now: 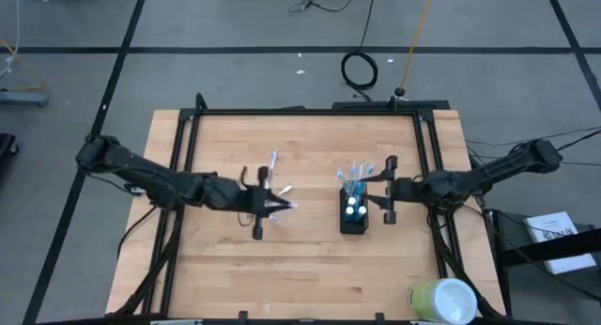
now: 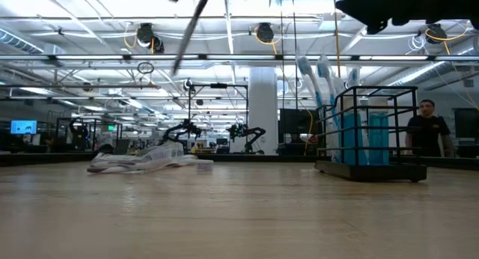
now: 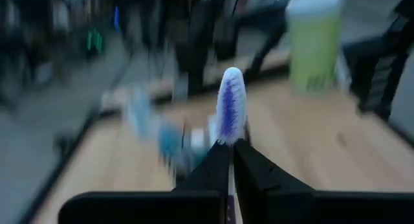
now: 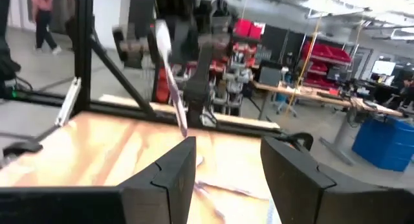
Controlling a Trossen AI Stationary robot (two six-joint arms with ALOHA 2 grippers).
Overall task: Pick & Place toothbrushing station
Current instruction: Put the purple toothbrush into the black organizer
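Observation:
The black wire-mesh holder (image 1: 354, 215) stands on the table right of centre, with blue-and-white toothbrushes (image 1: 357, 175) upright in its far end and white-capped tubes (image 1: 353, 208) beside them; it also shows in the low view (image 2: 370, 132). My left gripper (image 1: 270, 208) is left of the holder, above a few loose toothbrushes, shut on a purple-and-white toothbrush (image 3: 231, 104). Another toothbrush (image 1: 272, 162) shows just beyond it. My right gripper (image 1: 377, 191) is open and empty, close to the holder's right side. My left gripper pinches the toothbrush between its two fingers just below the bristle head (image 3: 229, 143). The head sticks out past the fingertips. In the low view the brush (image 2: 191, 27) is tilted and clear of the table.
A yellow-green and white cylinder (image 1: 441, 301) lies at the table's near right corner. A dark frame runs around the table top (image 1: 310, 111). People show in the room beyond the table (image 2: 428, 128).

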